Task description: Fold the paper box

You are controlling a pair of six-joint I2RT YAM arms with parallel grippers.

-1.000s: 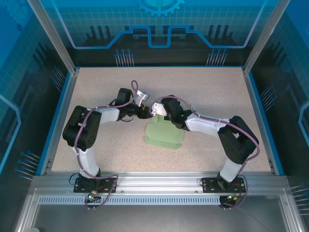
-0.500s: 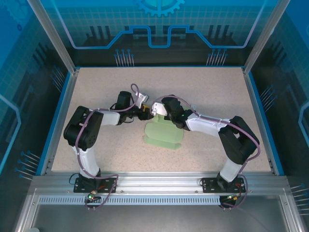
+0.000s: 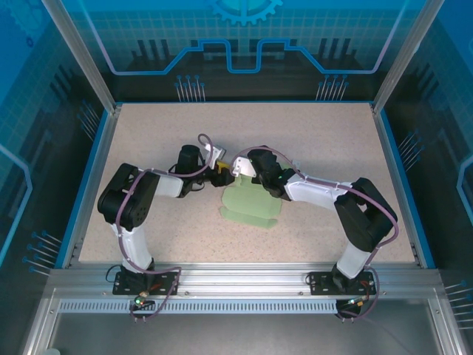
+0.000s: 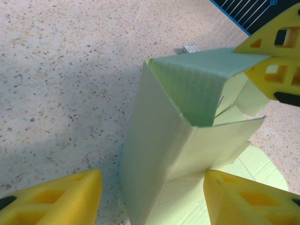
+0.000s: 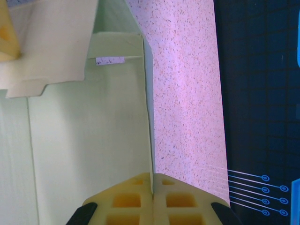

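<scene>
The pale green paper box (image 3: 251, 205) lies partly flat on the table, with its far end raised into upright panels (image 4: 187, 136). My right gripper (image 5: 152, 182) is shut on the thin edge of one raised panel (image 5: 93, 140). In the left wrist view its yellow fingers (image 4: 274, 51) pinch the top flap. My left gripper (image 4: 152, 187) is open and straddles the upright corner. Its right finger (image 4: 248, 197) touches the panel, and its left finger (image 4: 56, 201) stands apart from it. In the top view both grippers meet at the box's far end, left (image 3: 222, 172) and right (image 3: 241, 168).
The speckled beige tabletop (image 3: 162, 222) is framed by blue rails (image 3: 92, 177) and metal posts. Both arms reach inward from the near edge. A dark wall with blue lines (image 5: 258, 93) lies past the table's edge in the right wrist view.
My left gripper's jaws have widened a little and its wrist has dropped slightly lower beside the raised panel. The right gripper and the box have hardly moved.
</scene>
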